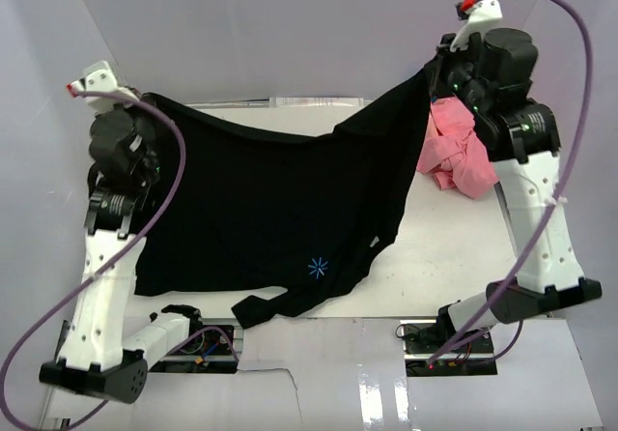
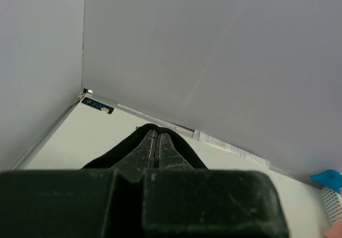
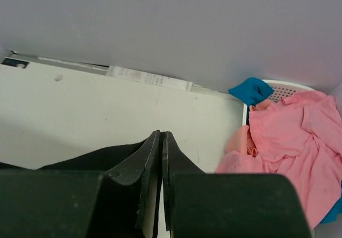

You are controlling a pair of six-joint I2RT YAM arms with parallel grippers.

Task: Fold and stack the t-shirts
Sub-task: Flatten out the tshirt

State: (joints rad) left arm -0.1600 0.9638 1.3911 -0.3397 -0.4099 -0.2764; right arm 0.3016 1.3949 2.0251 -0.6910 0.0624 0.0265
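The black t-shirt (image 1: 270, 209) hangs stretched between both grippers, its far edge lifted and its lower part draped over the white table (image 1: 454, 247). My left gripper (image 1: 147, 102) is shut on its far left corner. In the left wrist view black cloth (image 2: 120, 150) wraps the closed fingertips (image 2: 155, 136). My right gripper (image 1: 432, 71) is shut on the far right corner, and black cloth (image 3: 91, 160) trails from its closed jaws (image 3: 161, 137). Crumpled salmon-pink t-shirts (image 1: 456, 153) lie heaped beside the right arm (image 3: 291, 136).
A white lattice basket (image 3: 282, 90) holds the pink heap and a blue cloth (image 3: 251, 90) at the far right. Grey walls close in the back and both sides. Both arm bases and cables stand at the near edge.
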